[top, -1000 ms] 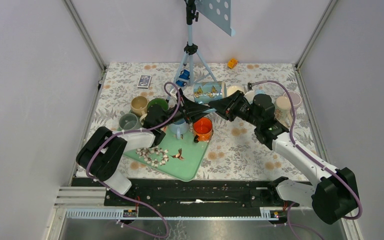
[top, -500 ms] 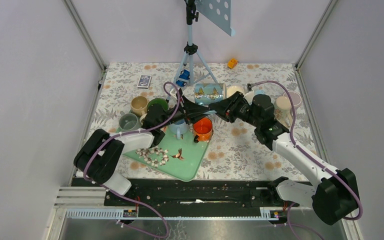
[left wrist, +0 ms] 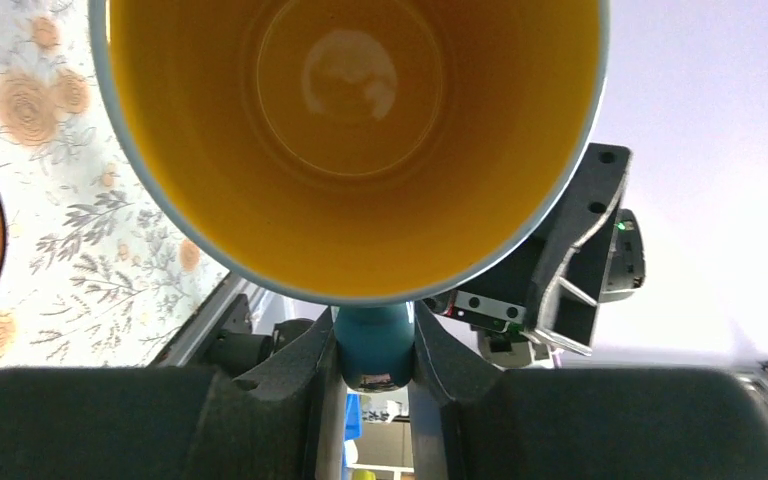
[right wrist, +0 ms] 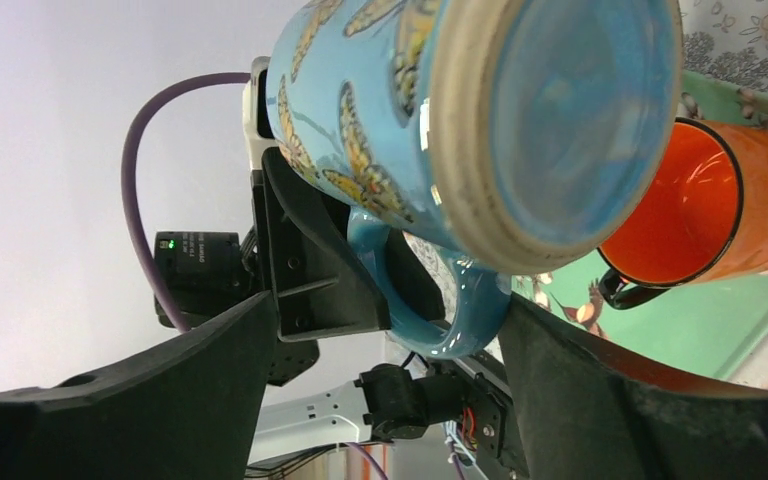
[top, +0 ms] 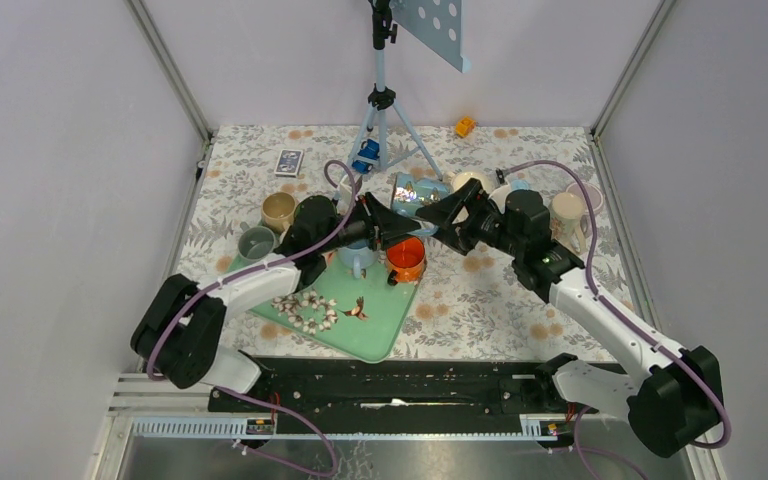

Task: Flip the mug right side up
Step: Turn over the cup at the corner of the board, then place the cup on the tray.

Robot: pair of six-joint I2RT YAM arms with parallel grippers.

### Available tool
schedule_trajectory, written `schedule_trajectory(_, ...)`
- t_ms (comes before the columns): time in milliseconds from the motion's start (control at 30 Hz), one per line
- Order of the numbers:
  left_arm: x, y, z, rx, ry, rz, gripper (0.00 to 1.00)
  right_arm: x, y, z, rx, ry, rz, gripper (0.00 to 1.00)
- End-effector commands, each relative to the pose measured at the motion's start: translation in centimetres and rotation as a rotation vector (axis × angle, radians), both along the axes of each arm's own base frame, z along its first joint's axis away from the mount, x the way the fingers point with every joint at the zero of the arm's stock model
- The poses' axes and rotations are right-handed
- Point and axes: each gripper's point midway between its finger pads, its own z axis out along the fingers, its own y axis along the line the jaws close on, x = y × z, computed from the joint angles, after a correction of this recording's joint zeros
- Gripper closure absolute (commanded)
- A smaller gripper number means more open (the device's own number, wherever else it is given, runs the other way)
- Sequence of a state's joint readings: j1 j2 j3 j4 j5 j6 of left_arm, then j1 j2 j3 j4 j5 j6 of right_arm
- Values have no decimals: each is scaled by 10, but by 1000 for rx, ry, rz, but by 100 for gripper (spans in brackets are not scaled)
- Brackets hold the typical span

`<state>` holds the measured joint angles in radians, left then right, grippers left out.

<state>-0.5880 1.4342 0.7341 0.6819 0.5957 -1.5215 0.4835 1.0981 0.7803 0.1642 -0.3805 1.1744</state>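
Above the middle of the surface (top: 475,295), the two arms pointed at each other. The butterfly mug (top: 418,190) hung tilted between them. Its handle was pinched in the left hand (top: 384,214). The right hand (top: 440,208) was spread wide around its handle, with gaps on both sides. Directly below, an orange mug (top: 405,257) and a blue mug (top: 358,256) stood on the green tray (top: 370,325), leaving little room to descend. A tripod (top: 384,120) blocked the rear. A beige mug (top: 278,210) and a grey mug (top: 257,242) crowded the left, and a pale cup (top: 566,208) stood at the right. Bare patterned cloth lay open at the near right, between tray and right arm.
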Motion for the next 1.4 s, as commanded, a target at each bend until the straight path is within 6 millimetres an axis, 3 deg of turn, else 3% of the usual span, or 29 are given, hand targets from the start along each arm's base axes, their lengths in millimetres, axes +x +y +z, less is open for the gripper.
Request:
schedule_trajectory(0,3,7,75,-39,-301,61,100,-3,-4,34,-30,-118,-3,8)
schedule_trajectory(100,6,10,77,15,-333,87,100,-4,-10,31,-81,-122,-15,0)
schedule_trajectory(367,10,22,83,143,-387,150,100,-10,-31,27,-221,-131,-61,0)
schedule_trajectory(533,8,40,81,258,-402,212,100,-11,-47,25,-313,-143,-100,0)
schedule_trajectory(867,-15,109,61,556,-372,381,100,-7,-61,4,-468,-118,-106,0)
schedule_trajectory(1067,-33,158,35,753,-295,476,100,-4,-67,-6,-543,-105,-102,0)
schedule_trajectory(1233,-44,187,15,878,-233,523,100,0,-84,-15,-622,-68,-170,0)
schedule_trajectory(1367,-47,199,-3,936,-190,547,100,1,-102,-24,-691,-18,-245,0)
